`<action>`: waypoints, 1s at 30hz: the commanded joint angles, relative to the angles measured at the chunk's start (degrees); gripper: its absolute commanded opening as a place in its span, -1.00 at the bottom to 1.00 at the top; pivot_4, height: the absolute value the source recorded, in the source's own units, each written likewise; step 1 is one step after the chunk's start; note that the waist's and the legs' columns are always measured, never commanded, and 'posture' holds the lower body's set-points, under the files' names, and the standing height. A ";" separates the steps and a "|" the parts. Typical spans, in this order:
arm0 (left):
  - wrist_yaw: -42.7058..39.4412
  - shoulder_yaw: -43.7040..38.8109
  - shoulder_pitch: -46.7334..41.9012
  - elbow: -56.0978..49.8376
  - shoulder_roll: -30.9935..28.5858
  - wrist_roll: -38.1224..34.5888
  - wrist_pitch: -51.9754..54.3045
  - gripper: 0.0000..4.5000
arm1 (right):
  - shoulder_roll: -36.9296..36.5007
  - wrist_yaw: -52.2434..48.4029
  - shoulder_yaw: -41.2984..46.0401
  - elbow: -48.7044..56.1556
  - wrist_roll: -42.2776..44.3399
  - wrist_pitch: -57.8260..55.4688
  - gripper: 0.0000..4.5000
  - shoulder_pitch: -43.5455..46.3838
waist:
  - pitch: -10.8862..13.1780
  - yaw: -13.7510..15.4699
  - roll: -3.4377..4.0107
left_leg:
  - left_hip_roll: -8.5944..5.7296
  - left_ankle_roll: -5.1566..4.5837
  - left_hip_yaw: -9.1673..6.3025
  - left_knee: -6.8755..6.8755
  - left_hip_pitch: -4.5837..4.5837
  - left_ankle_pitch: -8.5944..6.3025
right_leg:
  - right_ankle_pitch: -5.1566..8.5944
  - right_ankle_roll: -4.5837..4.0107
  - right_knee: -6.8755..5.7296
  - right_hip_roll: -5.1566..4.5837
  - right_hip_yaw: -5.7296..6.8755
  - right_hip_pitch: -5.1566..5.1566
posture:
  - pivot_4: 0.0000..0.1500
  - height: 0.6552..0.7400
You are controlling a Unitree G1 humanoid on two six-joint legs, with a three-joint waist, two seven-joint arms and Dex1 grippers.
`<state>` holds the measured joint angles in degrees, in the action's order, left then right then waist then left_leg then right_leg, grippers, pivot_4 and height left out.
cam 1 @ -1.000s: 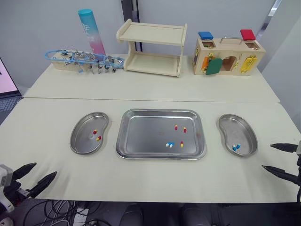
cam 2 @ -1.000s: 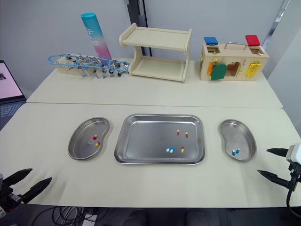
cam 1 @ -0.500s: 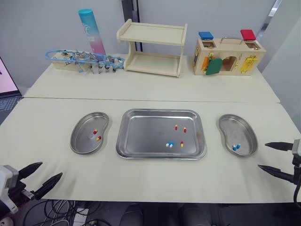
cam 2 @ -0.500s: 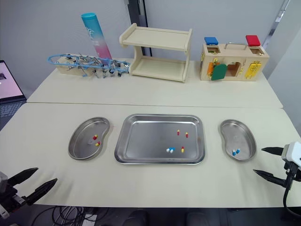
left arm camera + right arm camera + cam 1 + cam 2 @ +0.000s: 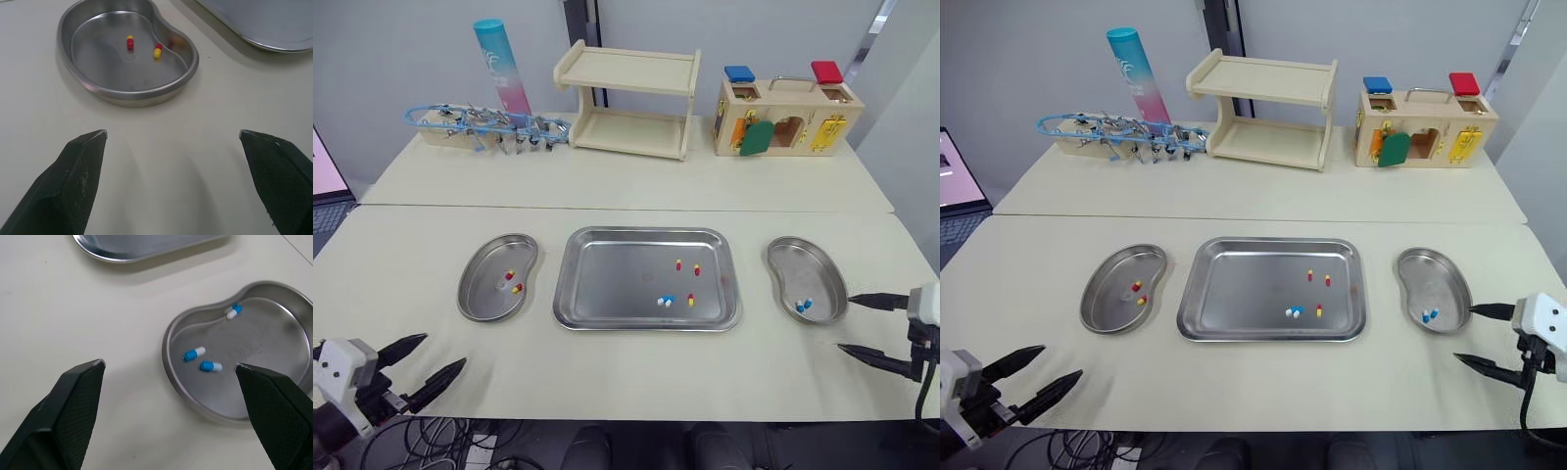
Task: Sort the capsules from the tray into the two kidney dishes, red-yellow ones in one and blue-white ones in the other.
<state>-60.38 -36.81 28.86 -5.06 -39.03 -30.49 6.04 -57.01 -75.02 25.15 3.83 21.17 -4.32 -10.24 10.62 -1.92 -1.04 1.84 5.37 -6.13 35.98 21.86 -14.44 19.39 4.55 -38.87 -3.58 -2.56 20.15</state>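
Both grippers have come inward over the table's [image 5: 401, 245] near edge since a second ago. Left gripper [image 5: 445, 349] hangs empty with fingers spread wide, and bare tabletop lies between it and the left kidney dish [image 5: 484, 294]. Right gripper [image 5: 844, 322], equally wide and empty, has its farther fingertip close to the right kidney dish [image 5: 798, 269].

Each dish runs lengthwise near-to-far, with a narrow gap to the tray [image 5: 617, 279] between them. Two red-yellow capsules [image 5: 157, 50] lie in the left dish and three blue-white capsules [image 5: 194, 353] in the right.

Three more red-yellow ones sit right of the tray's centre, the farthest pointing away from the robot. A blue-white pair lies crosswise beside the nearest.

Lettering on the tube [image 5: 504, 69] is unreadable.
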 commanded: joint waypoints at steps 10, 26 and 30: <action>-1.03 7.20 1.17 -14.03 1.62 -1.65 0.91 1.00 | 0.65 -0.29 -6.48 8.84 2.67 -1.16 0.99 3.97 | 0.00 0.10 -0.01 | 0.00 0.00 0.00 0.03 0.00 0.00 | 0.00 0.00 0.01 -0.01 0.01 -0.04 | 1.00 1.00; -0.48 9.83 0.64 -18.13 2.08 -2.48 1.58 1.00 | 2.96 8.09 -17.92 21.80 4.01 -12.84 0.99 12.93 | 0.00 -0.06 0.01 | 0.00 0.00 -0.02 0.04 -0.02 0.00 | 0.00 0.00 -0.03 0.00 0.01 -0.02 | 1.00 1.00; -0.46 12.74 -0.74 -19.79 2.58 -2.78 1.68 1.00 | 6.16 12.86 -28.35 22.08 -1.13 -19.74 0.99 23.13 | 0.00 -0.17 -0.01 | 0.00 0.00 -0.04 0.04 0.01 0.00 | -0.01 0.00 -0.01 0.00 0.03 -0.02 | 1.00 1.00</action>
<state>-60.68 -24.95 28.49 -22.48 -36.69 -31.71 8.08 -51.51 -63.84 -0.46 24.62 21.52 -22.35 11.10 10.62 -2.08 -1.05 1.85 5.38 -6.16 36.03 21.82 -14.43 19.38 4.54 -38.92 -3.57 -2.54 20.15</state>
